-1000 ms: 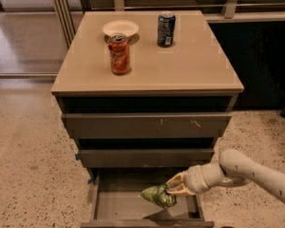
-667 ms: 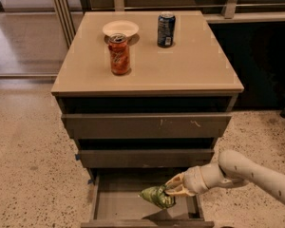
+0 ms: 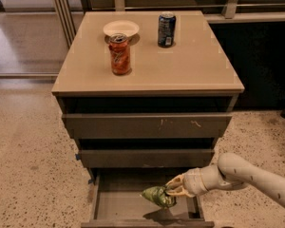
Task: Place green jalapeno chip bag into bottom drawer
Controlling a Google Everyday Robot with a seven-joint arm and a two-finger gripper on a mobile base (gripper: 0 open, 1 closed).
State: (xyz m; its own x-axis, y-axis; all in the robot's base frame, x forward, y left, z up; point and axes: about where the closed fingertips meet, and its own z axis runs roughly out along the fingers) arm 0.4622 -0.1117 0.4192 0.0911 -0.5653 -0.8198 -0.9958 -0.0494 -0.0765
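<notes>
Bottom drawer [image 3: 115, 207] pulled out toward the camera, grey inside showing, lowest of three in a grey-brown cabinet [image 3: 61, 110]. Arm [image 3: 249, 174] comes in from the right edge, low, pale and rounded, reaching leftward over the open drawer. Gripper [image 3: 172, 190] sits above the right half of the drawer's inside, just below the front of the middle drawer [image 3: 147, 158]. Its fingers are closed on the right end of the green jalapeno chip bag [image 3: 156, 196]; the bag is pinched there and sticks out to the left and slightly downward from the fingertips. Bag is crumpled, green with pale print. It hangs inside the drawer's outline, with a dark shadow [image 3: 167, 215] on the drawer floor just beneath it and toward the front; whether the lower edge touches the floor cannot be told. Upper drawer [image 3: 147, 126] is partly open, front marked with pale scratches right of centre. On the cabinet top [image 3: 194, 65]: red soda can [image 3: 119, 55] upright, left of centre; white bowl [image 3: 121, 28] just behind it; dark blue can [image 3: 166, 30] upright, back and to the right, apart from the other two. Speckled floor [image 3: 28, 151] all round the cabinet.
</notes>
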